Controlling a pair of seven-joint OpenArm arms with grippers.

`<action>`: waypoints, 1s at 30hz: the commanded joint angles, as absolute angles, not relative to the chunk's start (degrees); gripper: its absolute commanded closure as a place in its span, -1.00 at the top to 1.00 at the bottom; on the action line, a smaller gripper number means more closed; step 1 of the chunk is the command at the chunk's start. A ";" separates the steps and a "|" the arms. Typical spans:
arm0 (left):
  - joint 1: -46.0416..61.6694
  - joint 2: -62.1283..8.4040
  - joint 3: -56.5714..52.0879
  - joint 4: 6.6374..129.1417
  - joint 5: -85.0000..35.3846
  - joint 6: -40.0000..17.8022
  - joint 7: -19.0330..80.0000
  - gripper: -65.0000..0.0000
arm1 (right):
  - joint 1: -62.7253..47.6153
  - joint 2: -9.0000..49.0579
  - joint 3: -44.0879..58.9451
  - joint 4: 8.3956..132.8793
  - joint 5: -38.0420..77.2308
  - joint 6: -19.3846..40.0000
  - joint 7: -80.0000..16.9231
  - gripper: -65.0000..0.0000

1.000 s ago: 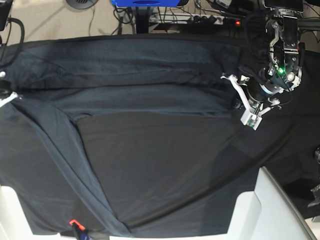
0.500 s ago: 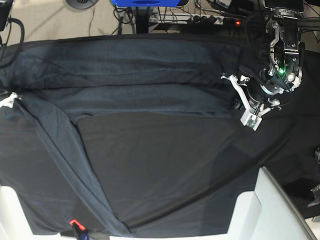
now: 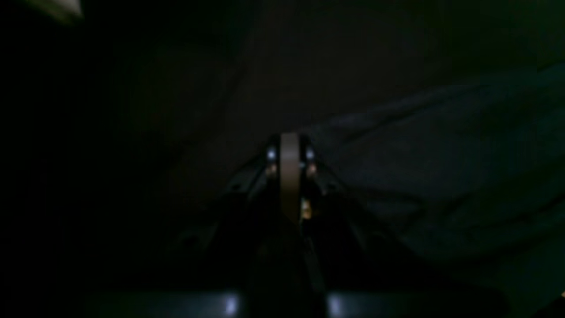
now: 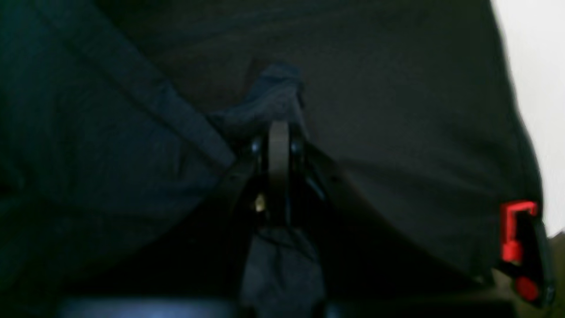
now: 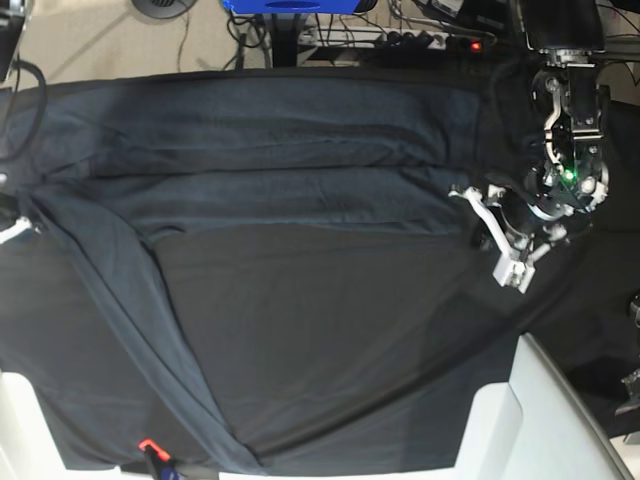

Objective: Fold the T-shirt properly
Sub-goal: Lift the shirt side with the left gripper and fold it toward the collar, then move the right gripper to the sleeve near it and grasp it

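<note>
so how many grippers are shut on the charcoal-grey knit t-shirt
None for sure: the right gripper is shut above the charcoal-grey knit T-shirt. The left gripper is shut, but its view is too dark to tell.

Base view evenly lit from overhead, moderate brightness, soft shadows only; the T-shirt (image 5: 270, 170) reads a shade lighter than the black cloth (image 5: 330, 330) on the worktop, low contrast between them. Pale floor at top edge bright, white panels (image 5: 545, 420) at bottom corners near blown out. Green LED (image 5: 568, 176) glows on the arm. Left wrist view heavily underexposed, almost black, soft focus, faint cloth folds at right, small glints on the hardware. Right wrist view dim, blurry, out of focus, fabric grey-blue at left; white area at right edge overexposed, red clip (image 4: 514, 229) smeared
</note>
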State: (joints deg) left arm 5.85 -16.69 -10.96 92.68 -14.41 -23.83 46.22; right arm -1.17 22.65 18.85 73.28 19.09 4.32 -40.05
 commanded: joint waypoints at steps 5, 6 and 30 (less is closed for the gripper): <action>3.91 -16.57 -10.68 90.68 -14.64 -23.43 45.05 -1.00 | 2.42 23.96 19.12 68.62 18.86 4.18 -39.16 -1.00; 3.21 -16.31 -10.77 90.07 -14.64 -23.43 45.05 -1.00 | 3.03 23.96 19.12 67.65 18.86 4.18 -38.99 -1.00; 0.31 -14.29 -11.03 84.53 -14.64 -23.43 45.05 -1.00 | 10.86 24.13 19.03 50.33 18.77 6.73 -29.23 -0.99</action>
